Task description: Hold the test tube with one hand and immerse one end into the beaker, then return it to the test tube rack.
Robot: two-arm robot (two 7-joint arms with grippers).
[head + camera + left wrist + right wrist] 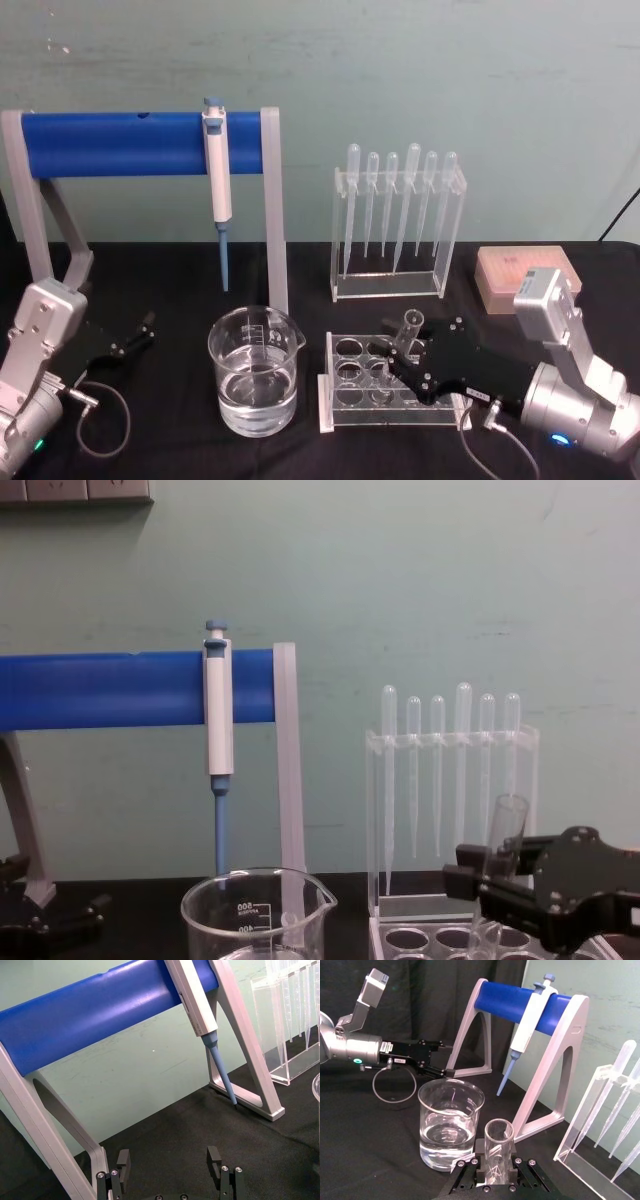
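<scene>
The right gripper (398, 360) is clamped round the test tube (409, 330), which stands tilted with its lower end at the holes of the rack (340, 385), near the beaker (254, 372). It is thin glass, likely light, stiff, slick and easily cracked, so a gentle, steady hold on the body below the rim seems wisest. The left gripper (140, 335) lies parked on the beaker's left side, with its fingers apart.

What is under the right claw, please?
The clear test tube rack, its left holes empty. The right claw is shut on the tilted test tube. The claw covers the rack's right holes, so their contents cannot be seen.
</scene>
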